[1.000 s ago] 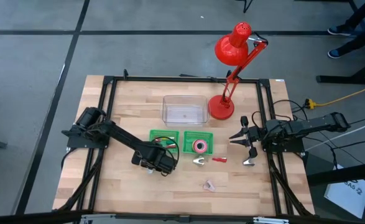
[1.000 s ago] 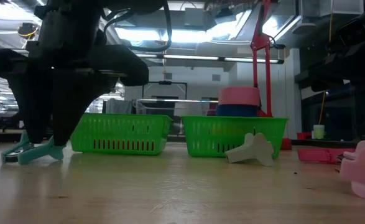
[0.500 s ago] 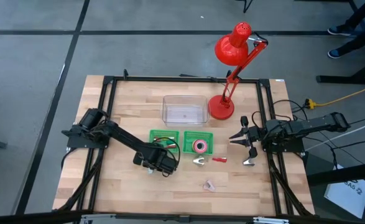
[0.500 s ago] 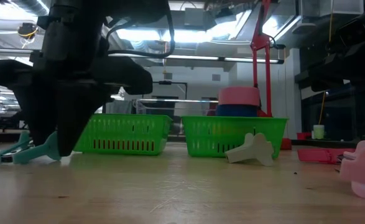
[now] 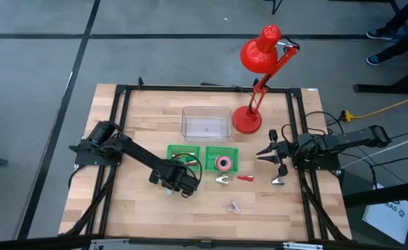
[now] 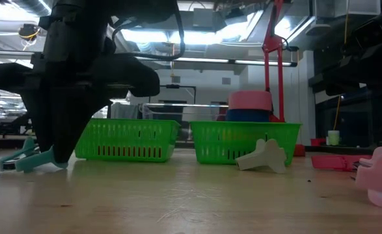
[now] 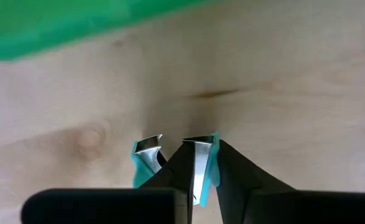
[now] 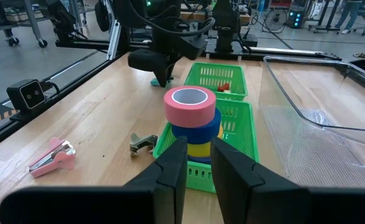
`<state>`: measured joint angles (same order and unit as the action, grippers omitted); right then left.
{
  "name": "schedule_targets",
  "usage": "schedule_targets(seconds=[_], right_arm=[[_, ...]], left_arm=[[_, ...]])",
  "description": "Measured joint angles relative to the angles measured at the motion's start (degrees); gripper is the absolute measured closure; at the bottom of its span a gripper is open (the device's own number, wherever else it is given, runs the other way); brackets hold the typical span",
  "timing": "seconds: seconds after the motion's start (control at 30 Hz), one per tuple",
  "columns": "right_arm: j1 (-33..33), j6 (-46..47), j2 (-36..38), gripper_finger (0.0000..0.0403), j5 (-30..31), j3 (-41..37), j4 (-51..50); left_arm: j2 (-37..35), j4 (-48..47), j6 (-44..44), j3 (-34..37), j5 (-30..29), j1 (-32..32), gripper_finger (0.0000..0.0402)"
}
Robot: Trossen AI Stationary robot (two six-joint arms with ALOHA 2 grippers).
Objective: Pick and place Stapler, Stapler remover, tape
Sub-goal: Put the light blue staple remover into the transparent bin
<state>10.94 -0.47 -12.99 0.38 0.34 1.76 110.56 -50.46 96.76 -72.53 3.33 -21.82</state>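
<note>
1. Left hand (image 5: 170,186): down at the desk (image 5: 141,215) surface, just in front of the left green basket (image 5: 183,154); clenched on a teal staple remover (image 6: 31,159), whose metal jaws stick out past the fingertips in the left wrist view
2. Teal staple remover: lies on the wood under the left hand, near the basket's front wall, touching the desk in the low view
3. Right hand (image 5: 265,153): waiting at the right side of the desk, beside the right green basket (image 5: 221,160); fingers a little apart, grasping nothing
4. Right green basket: holds a stack of tape (image 8: 192,121), pink roll on top, blue below it, yellow under that
5. Left green basket: holds small items, red among them; cannot tell what they are
6. Clear plastic bin (image 5: 206,121): behind the baskets, next to the red lamp (image 5: 259,62)
7. Loose on the desk: a grey staple remover (image 5: 222,180) just in front of the right basket, a small red item (image 5: 245,178) beside it, a pink staple remover nearer the front edge
</note>
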Motion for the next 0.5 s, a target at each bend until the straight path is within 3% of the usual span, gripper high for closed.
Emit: schedule_targets(seconds=[0.3, 0.5], right_arm=[[0.00, 0.00, 0.00, 0.0331, 0.00, 0.00, 0.01], [0.00, 0.00, 0.00, 0.0331, 0.00, 0.02, 0.02]], left_arm=[[-2.58, 7.08, -3.96, -0.22, 3.62, 0.00, 0.0367], [-7.63, 12.37, -7.35, -0.28, 2.80, 0.13, 0.0365]])
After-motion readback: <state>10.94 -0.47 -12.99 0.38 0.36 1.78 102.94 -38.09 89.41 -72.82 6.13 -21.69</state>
